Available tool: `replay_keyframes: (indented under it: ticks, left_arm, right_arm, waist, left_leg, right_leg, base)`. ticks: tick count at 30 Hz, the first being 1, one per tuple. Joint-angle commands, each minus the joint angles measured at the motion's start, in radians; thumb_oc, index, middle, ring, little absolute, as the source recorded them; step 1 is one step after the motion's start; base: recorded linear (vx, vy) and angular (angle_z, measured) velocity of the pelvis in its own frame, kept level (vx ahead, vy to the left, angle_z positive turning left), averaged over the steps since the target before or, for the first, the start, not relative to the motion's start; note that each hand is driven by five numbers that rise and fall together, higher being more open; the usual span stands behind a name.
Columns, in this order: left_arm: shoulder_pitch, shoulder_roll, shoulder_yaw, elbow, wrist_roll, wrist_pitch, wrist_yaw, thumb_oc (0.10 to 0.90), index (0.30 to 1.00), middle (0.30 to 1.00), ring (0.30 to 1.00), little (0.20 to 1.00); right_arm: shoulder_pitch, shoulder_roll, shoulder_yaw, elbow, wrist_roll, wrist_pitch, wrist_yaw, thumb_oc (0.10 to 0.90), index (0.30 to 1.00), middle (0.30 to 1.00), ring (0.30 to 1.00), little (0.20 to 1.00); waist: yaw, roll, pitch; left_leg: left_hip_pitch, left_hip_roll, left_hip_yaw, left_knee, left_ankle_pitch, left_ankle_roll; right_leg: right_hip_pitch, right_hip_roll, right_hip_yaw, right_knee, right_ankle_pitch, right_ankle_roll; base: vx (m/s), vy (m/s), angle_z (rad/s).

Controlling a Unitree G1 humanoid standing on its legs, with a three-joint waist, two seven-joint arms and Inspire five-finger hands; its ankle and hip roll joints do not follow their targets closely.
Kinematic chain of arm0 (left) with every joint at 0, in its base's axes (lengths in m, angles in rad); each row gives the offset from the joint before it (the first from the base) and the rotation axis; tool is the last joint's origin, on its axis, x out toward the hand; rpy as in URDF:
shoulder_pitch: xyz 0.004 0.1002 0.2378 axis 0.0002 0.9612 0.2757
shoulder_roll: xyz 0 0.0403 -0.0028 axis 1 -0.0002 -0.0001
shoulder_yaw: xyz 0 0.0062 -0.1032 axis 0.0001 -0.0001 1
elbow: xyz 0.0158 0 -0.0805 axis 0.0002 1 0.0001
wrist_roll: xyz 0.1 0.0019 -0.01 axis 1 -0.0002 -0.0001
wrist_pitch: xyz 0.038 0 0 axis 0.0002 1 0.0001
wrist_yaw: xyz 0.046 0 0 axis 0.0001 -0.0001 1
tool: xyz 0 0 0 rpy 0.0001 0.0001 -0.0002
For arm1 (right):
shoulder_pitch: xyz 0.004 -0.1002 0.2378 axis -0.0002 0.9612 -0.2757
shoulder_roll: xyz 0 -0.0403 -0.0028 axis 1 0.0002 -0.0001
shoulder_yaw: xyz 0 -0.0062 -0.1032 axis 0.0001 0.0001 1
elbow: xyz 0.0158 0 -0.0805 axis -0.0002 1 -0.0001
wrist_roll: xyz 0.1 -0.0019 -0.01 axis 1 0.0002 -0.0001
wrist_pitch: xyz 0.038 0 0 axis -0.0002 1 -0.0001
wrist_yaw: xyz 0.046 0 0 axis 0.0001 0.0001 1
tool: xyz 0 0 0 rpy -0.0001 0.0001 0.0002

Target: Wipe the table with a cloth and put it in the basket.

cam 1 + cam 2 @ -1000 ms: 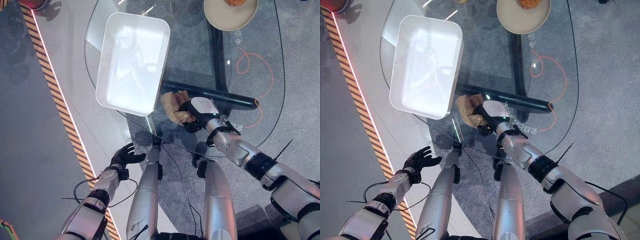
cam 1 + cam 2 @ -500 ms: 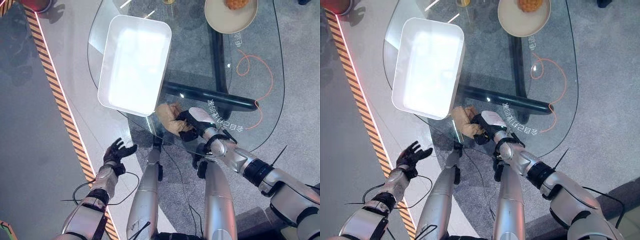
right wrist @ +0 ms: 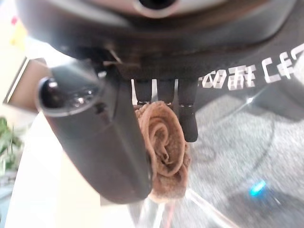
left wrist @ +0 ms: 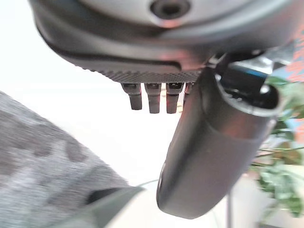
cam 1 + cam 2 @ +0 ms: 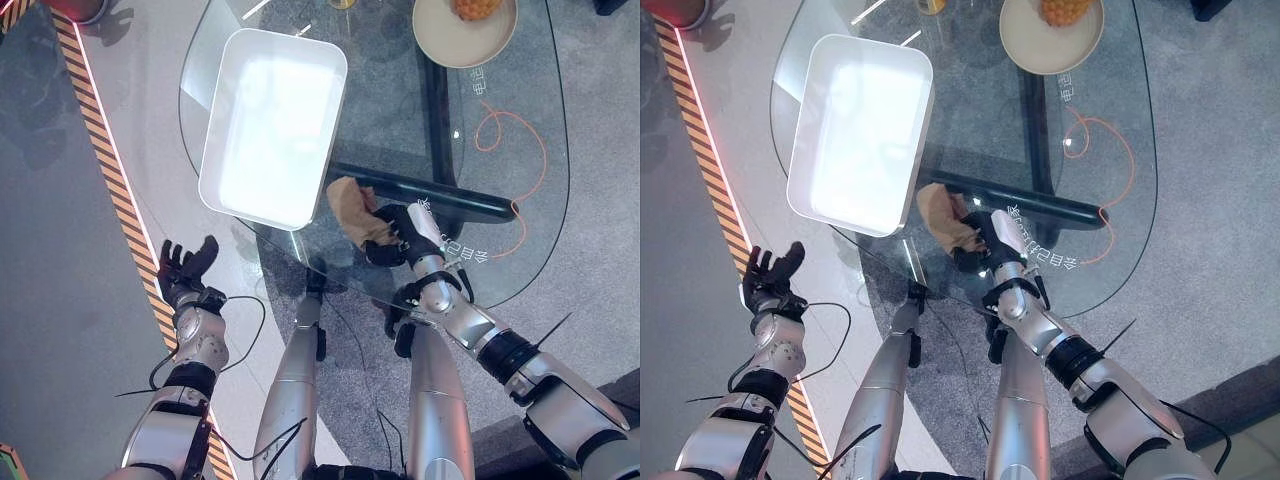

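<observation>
Glass table over grey floor, right robot hand pinching brown cloth, left robot hand spread

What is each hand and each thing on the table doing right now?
Right hand: shut on the cloth, on the glass table.
Cloth: brown, bunched, beside the basket.
Basket: white, upright, nothing in it.
Left hand: open, raised off to the side.
Plate: holds orange food.
</observation>
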Motion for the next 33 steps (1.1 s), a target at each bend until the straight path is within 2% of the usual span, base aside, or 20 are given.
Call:
replay_keyframes:
  ticks: [1, 5, 11, 17, 24, 28, 30, 33]
  left_arm:
    - [-0.004, 0.101, 0.074, -0.045, 0.016, -0.158, 0.043, 0.800, 0.900, 0.900, 0.900, 0.900]
    - [-0.003, 0.119, 0.105, -0.147, 0.011, -0.204, 0.003, 0.800, 0.900, 0.900, 0.900, 0.900]
    - [-0.014, 0.096, 0.107, -0.285, 0.058, -0.209, 0.002, 0.800, 0.900, 0.900, 0.900, 0.900]
    - [-0.020, 0.047, 0.111, -0.429, 0.139, -0.187, -0.001, 0.800, 0.900, 0.900, 0.900, 0.900]
    - [-0.021, 0.033, 0.087, -0.548, 0.146, -0.139, -0.158, 0.800, 0.900, 0.900, 0.900, 0.900]
    - [-0.023, 0.030, 0.072, -0.593, 0.096, -0.091, -0.271, 0.800, 0.900, 0.900, 0.900, 0.900]
    - [-0.028, 0.031, 0.065, -0.607, 0.081, -0.079, -0.292, 0.800, 0.900, 0.900, 0.900, 0.900]
    - [-0.026, 0.033, 0.044, -0.642, 0.021, -0.016, -0.366, 0.800, 0.900, 0.900, 0.900, 0.900]
  right_arm:
    - [-0.036, 0.026, -0.096, -0.199, 0.005, -0.123, -0.092, 0.100, 0.300, 0.300, 0.300, 0.200]
    - [-0.011, 0.009, -0.156, -0.290, -0.028, -0.144, -0.119, 0.100, 0.300, 0.300, 0.300, 0.200]
    - [0.014, 0.016, -0.215, -0.361, -0.080, -0.167, -0.123, 0.100, 0.300, 0.300, 0.300, 0.200]
    - [0.026, 0.020, -0.262, -0.415, -0.115, -0.179, -0.112, 0.100, 0.300, 0.300, 0.300, 0.200]
    - [0.024, 0.029, -0.299, -0.469, -0.149, -0.198, -0.095, 0.100, 0.300, 0.300, 0.300, 0.200]
    - [0.027, 0.029, -0.313, -0.499, -0.168, -0.215, -0.085, 0.100, 0.300, 0.300, 0.300, 0.200]
    - [0.023, 0.028, -0.318, -0.512, -0.172, -0.218, -0.079, 0.100, 0.300, 0.300, 0.300, 0.200]
    - [0.026, 0.028, -0.323, -0.537, -0.184, -0.230, -0.068, 0.100, 0.300, 0.300, 0.300, 0.200]
  waist:
    - [-0.003, -0.037, -0.022]
    - [-0.008, -0.036, -0.022]
    - [-0.011, -0.037, -0.022]
    - [-0.008, -0.038, -0.022]
    - [-0.011, -0.036, -0.022]
    - [-0.014, -0.034, -0.022]
    - [-0.016, -0.033, -0.022]
    - [-0.021, -0.033, -0.022]
  left_leg:
    - [0.006, -0.074, 0.048, 0.138, -0.156, 0.060]
    - [0.013, -0.072, 0.050, 0.131, -0.159, 0.061]
    - [0.013, -0.074, 0.051, 0.134, -0.163, 0.063]
    - [0.014, -0.076, 0.051, 0.128, -0.163, 0.065]
    - [0.024, -0.078, 0.055, 0.122, -0.164, 0.065]
    - [0.030, -0.078, 0.062, 0.119, -0.164, 0.064]
    - [0.026, -0.076, 0.064, 0.117, -0.156, 0.064]
    - [0.036, -0.077, 0.068, 0.120, -0.167, 0.064]
  right_leg:
    - [0.029, 0.059, 0.026, -0.192, 0.123, 0.047]
    - [0.037, 0.062, 0.030, -0.193, 0.115, 0.046]
    - [0.043, 0.063, 0.034, -0.193, 0.112, 0.049]
    - [0.049, 0.063, 0.033, -0.205, 0.115, 0.053]
    - [0.063, 0.065, 0.036, -0.213, 0.117, 0.059]
    - [0.070, 0.062, 0.036, -0.220, 0.121, 0.062]
    - [0.069, 0.062, 0.036, -0.227, 0.130, 0.061]
    - [0.080, 0.060, 0.040, -0.228, 0.124, 0.066]
  base:
    - [0.00, 0.000, 0.00]
    - [0.00, 0.000, 0.00]
    - [0.00, 0.000, 0.00]
    - [-0.01, -0.012, 0.00]
    - [0.00, 0.000, 0.00]
    - [0.00, 0.000, 0.00]
    - [0.00, 0.000, 0.00]
    - [0.00, 0.000, 0.00]
